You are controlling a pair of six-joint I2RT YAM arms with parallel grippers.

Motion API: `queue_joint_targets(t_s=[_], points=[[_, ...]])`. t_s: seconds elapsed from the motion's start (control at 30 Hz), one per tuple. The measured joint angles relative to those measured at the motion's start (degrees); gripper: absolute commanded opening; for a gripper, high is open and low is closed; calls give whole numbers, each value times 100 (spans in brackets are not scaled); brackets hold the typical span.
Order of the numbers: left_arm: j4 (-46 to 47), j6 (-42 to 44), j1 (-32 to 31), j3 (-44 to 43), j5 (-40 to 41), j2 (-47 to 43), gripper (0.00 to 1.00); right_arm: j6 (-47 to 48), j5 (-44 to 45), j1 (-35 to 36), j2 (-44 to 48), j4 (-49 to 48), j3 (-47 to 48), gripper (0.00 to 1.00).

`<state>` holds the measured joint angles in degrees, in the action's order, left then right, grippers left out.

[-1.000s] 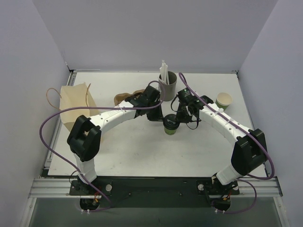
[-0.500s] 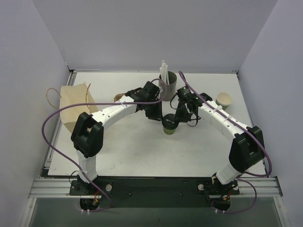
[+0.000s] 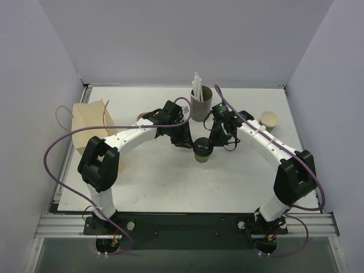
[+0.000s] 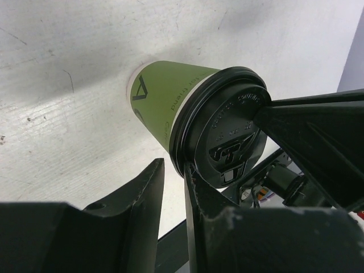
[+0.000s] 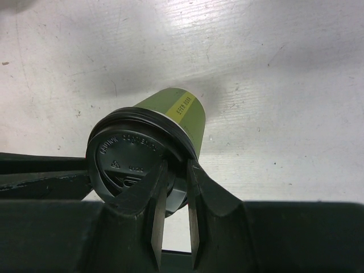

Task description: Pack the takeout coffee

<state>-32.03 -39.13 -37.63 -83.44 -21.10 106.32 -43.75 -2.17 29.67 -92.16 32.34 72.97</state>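
Forearm (image 3: 260,140) angled inward, right end effector (image 5: 175,168) pinches lid (image 5: 122,156) of green cup (image 5: 183,115).

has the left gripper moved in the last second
Yes. In the top view the left gripper has swung left, away from the grey cup of straws, opening a gap between them; its jaws point at the green cup.

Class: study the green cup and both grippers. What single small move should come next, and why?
Probably bring the left gripper onto the lid's rim, to grip the takeout coffee. Its jaws stand apart around nothing, close beside the black lid, while the right gripper pinches that lid's rim. With the lid in the left gripper, the right could likely let go and the left carry the coffee toward the paper bag.
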Motion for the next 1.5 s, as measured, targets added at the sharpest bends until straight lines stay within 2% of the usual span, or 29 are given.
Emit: queue_joint_targets(t_s=[0.33,0.73,0.83,1.1,1.5], points=[[684,-372,131,776,-680,-321,30,-22,-63,0,-35,4,42,15],[872,-505,138,970,-990,-356,27,-111,-101,35,-52,-2,57,15],[872,-581,138,979,-968,-356,26,-118,-92,39,-52,-2,57,15],[723,-704,125,918,-800,-356,15,-122,-85,55,-61,-2,61,15],[-334,-494,-146,155,68,-94,15,-125,-39,125,-28,-70,-7,15]])
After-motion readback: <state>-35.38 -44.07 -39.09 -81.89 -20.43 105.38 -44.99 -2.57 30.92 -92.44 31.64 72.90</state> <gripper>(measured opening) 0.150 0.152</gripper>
